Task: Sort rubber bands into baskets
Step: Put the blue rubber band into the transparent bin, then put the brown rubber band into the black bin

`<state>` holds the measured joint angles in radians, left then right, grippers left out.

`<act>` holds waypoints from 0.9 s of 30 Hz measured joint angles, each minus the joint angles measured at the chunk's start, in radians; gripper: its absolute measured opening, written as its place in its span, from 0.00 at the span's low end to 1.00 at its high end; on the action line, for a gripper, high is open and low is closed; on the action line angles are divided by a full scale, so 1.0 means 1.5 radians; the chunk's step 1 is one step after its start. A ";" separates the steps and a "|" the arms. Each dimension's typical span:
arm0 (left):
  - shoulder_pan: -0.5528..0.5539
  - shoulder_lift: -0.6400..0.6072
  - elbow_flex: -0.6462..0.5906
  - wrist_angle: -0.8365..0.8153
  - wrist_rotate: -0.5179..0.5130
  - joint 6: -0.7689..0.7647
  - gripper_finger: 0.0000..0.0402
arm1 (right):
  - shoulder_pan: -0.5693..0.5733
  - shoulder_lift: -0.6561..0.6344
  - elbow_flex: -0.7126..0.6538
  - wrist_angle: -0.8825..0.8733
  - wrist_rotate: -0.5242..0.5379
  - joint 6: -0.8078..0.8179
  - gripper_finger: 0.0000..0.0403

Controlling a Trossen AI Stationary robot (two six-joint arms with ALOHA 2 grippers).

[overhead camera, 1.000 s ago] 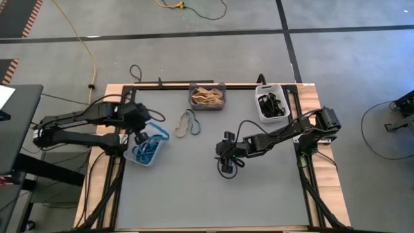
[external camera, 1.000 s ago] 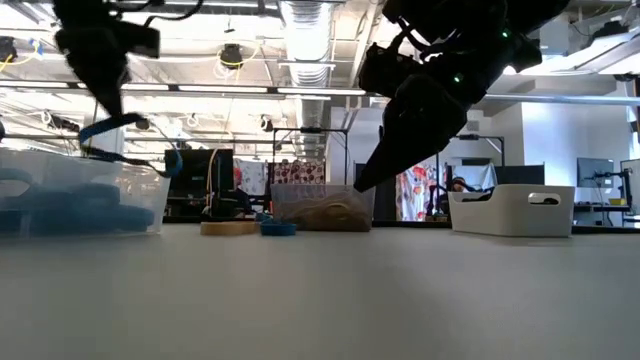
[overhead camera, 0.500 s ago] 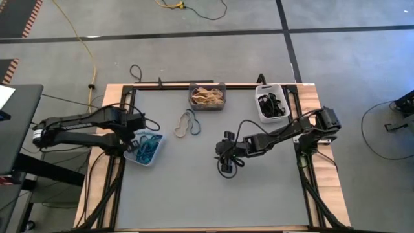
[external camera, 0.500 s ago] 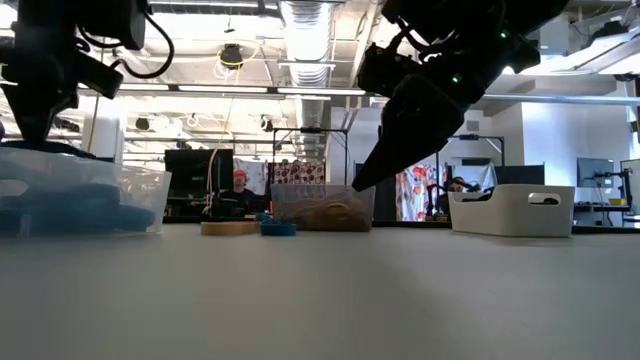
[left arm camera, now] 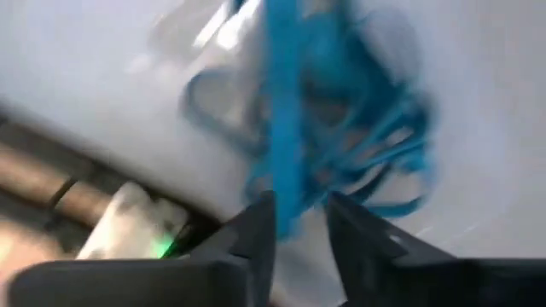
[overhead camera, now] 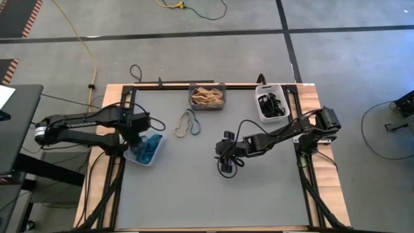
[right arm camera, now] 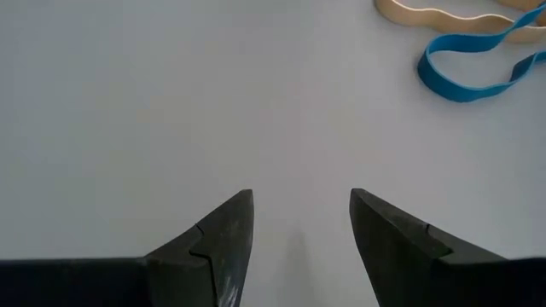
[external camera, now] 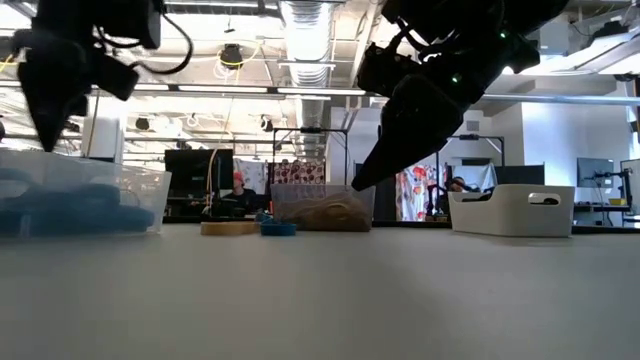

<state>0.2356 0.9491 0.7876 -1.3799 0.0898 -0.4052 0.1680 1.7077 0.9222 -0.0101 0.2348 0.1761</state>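
The grey desk (overhead camera: 194, 188) is seen from above with three baskets on it. The clear basket (overhead camera: 146, 150), heaped with blue rubber bands (left arm camera: 358, 162), lies directly beneath the left gripper (overhead camera: 136, 138), whose jaws are parted slightly, a blue band (left arm camera: 283, 128) hanging between them. The dark grey basket (overhead camera: 207, 96) of tan bands (overhead camera: 207, 97) and the white basket (overhead camera: 271, 103) of black bands (overhead camera: 272, 105) are set well beyond the right gripper (overhead camera: 226, 169), whose jaws are held wide apart and empty over bare desk. A loose tan band (right arm camera: 444, 14) and blue band (right arm camera: 478, 68) lie ahead of those jaws.
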 joint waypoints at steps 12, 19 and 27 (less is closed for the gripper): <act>-0.031 0.054 0.000 0.164 -0.066 0.042 0.52 | 0.000 0.000 0.000 0.005 0.001 0.000 0.55; -0.031 0.100 0.000 0.336 -0.194 0.122 0.52 | 0.000 0.000 0.000 0.018 0.001 0.000 0.55; -0.030 0.195 0.000 0.478 -0.368 0.188 0.52 | 0.000 0.027 0.000 0.037 0.001 0.000 0.55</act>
<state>0.1905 1.2417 0.7879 -0.6622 -0.4616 -0.1231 0.1674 1.7488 0.9219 0.0457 0.2356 0.1757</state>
